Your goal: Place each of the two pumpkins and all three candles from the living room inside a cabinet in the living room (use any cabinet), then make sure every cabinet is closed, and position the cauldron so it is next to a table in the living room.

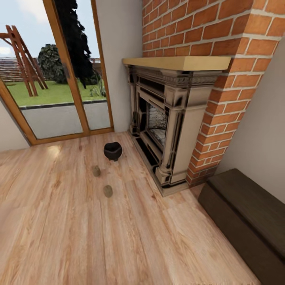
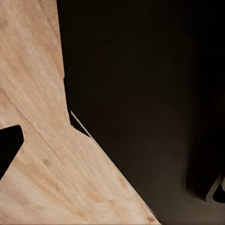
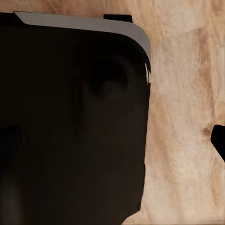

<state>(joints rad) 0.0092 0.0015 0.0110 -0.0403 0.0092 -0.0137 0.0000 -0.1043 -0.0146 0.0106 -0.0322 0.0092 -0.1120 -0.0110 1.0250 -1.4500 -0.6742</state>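
Matte black cauldron [image 1: 113, 151]; two grey-olive candles [image 1: 96, 171] [image 1: 108, 191]; pale honey wood-grain floor [image 1: 79, 237]; red-orange brick chimney [image 1: 206, 27] with light mortar lines; beige-and-black fireplace surround [image 1: 174, 118]; yellow wooden mantel [image 1: 178, 62]; dark brown cabinet [image 1: 249, 221].

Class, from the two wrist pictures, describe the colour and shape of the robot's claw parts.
Little shows. The left finger is a plain matte black wedge with a blunt corner. The right finger is a black pointed sliver. No cables or markings are visible.
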